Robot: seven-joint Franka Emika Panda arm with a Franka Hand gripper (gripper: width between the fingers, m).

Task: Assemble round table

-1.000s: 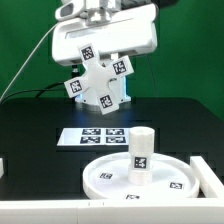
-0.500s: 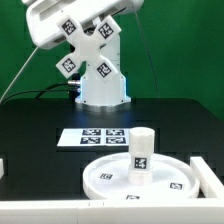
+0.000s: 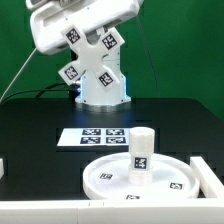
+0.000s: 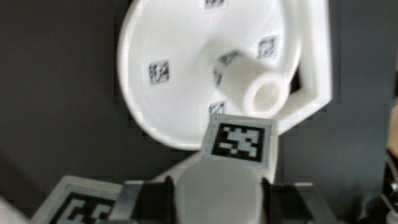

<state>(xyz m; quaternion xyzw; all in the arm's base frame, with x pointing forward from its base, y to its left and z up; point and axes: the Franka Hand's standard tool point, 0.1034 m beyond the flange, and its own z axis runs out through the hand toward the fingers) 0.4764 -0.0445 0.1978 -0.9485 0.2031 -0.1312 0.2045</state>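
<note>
My gripper [image 4: 222, 203] is shut on the white cross-shaped foot [image 3: 90, 52] and holds it high in the air, above the table's back and toward the exterior view's left. In the wrist view the foot's plain round stem fills the space between the two fingers [image 4: 160, 203]. The large rimmed round disc [image 3: 105, 178] lies flat at the table's front. The short cylindrical post [image 3: 143, 148] stands upright on the disc. From the wrist camera the disc [image 4: 178, 70] and the post [image 4: 253, 92] lie well below the foot.
The marker board [image 3: 98, 135] lies flat on the black table behind the disc. A plain white block [image 3: 208, 176] sits against the disc's rim on the exterior view's right. The arm's white base [image 3: 103, 88] stands at the back.
The arm has swung toward the exterior view's left and turned the foot; over the last half second the foot has rotated a little more. The disc and post have not moved.
</note>
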